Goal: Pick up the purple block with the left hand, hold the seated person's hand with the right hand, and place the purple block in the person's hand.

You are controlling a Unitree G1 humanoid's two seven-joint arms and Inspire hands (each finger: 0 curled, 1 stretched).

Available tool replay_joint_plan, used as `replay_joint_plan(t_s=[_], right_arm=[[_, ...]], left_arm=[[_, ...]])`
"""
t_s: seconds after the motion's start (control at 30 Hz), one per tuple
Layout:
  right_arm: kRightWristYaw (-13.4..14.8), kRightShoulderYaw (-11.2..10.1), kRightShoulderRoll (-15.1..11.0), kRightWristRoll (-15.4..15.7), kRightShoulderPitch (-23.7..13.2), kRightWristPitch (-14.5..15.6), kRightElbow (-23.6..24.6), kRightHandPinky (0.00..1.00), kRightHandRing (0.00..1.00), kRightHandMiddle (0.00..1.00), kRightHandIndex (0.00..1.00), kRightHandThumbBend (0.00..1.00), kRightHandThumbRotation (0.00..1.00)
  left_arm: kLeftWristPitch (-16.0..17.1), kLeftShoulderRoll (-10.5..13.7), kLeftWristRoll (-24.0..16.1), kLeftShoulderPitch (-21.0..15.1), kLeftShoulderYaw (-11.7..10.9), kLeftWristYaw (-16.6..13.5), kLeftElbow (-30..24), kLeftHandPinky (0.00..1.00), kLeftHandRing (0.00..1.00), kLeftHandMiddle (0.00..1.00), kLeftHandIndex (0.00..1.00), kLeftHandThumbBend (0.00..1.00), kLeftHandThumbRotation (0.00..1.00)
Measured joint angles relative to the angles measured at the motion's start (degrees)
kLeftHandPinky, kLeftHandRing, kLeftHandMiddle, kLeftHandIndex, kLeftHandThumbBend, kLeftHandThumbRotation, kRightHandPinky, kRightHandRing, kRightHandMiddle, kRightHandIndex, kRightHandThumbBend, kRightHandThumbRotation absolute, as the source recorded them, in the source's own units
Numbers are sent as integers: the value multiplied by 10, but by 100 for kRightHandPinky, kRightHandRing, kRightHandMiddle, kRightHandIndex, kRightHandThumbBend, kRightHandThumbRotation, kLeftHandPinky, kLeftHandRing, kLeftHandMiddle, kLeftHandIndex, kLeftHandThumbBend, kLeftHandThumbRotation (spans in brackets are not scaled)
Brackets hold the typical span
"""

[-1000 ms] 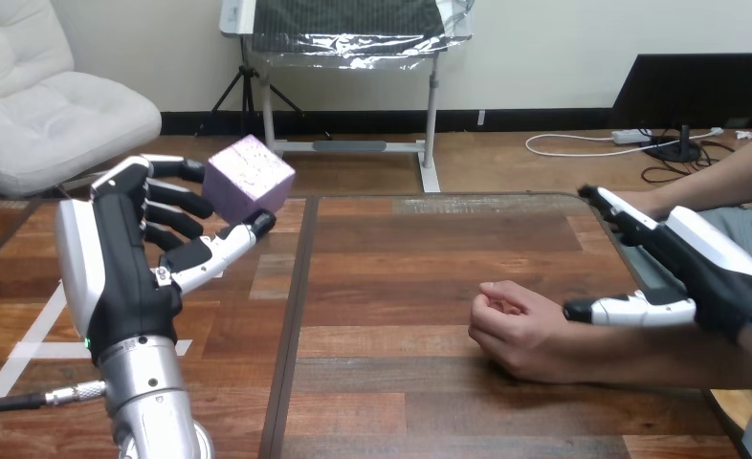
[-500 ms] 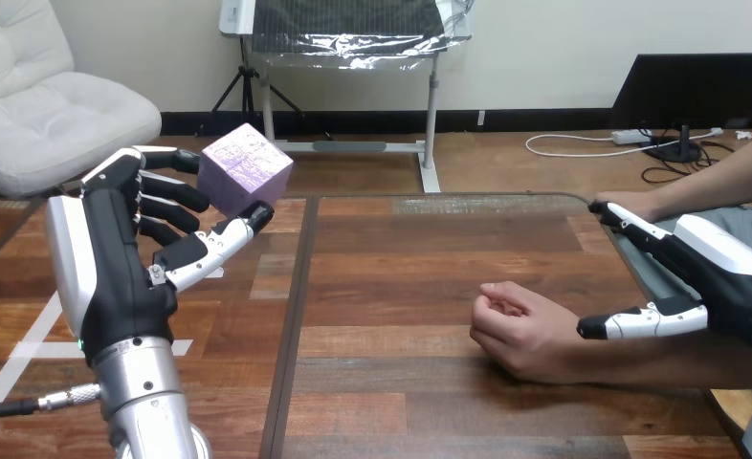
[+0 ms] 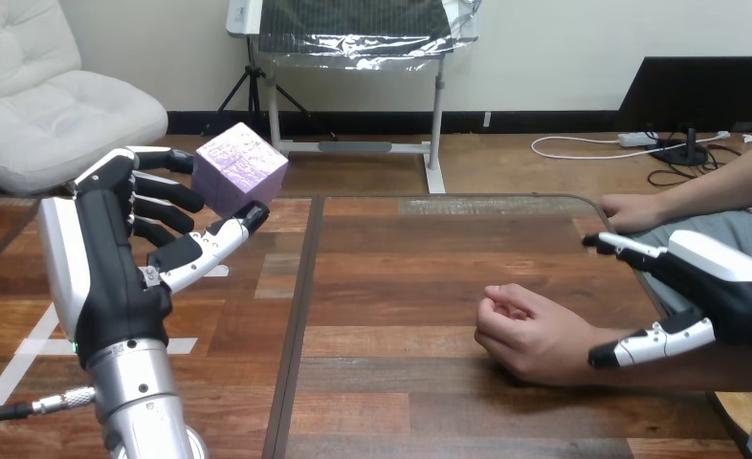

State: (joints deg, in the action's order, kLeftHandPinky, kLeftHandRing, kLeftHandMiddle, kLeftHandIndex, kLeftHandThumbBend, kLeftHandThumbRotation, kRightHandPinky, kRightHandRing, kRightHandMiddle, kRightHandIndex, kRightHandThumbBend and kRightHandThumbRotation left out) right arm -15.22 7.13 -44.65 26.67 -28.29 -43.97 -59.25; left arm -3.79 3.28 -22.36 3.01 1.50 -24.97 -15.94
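Left hand (image 3: 114, 258) raised over the tabletop's (image 3: 401, 268) left part, fingers and thumb pinching the purple block (image 3: 240, 169) at their tips, clear of the wood. Right hand (image 3: 726, 287) at far right, fingers straight, thumb apart, above the person's forearm; contact unclear. Person's hand (image 3: 530, 337) rests loosely curled, well apart from the block.

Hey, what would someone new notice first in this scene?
The purple block stands out, held up above the table, pinched in the left hand at the left. At the right, the person's hand lies curled on the table, with the open right hand beside its wrist.
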Motion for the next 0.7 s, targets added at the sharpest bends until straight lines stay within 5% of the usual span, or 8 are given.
replay_joint_plan(t_s=[0.7], right_arm=[[-42, 34, -28, 17, -2, 10, 19, 95, 92, 92, 94, 100, 45]], left_arm=[[1, -12, -1, 1, -8, 10, 0, 24, 32, 38, 42, 65, 0]])
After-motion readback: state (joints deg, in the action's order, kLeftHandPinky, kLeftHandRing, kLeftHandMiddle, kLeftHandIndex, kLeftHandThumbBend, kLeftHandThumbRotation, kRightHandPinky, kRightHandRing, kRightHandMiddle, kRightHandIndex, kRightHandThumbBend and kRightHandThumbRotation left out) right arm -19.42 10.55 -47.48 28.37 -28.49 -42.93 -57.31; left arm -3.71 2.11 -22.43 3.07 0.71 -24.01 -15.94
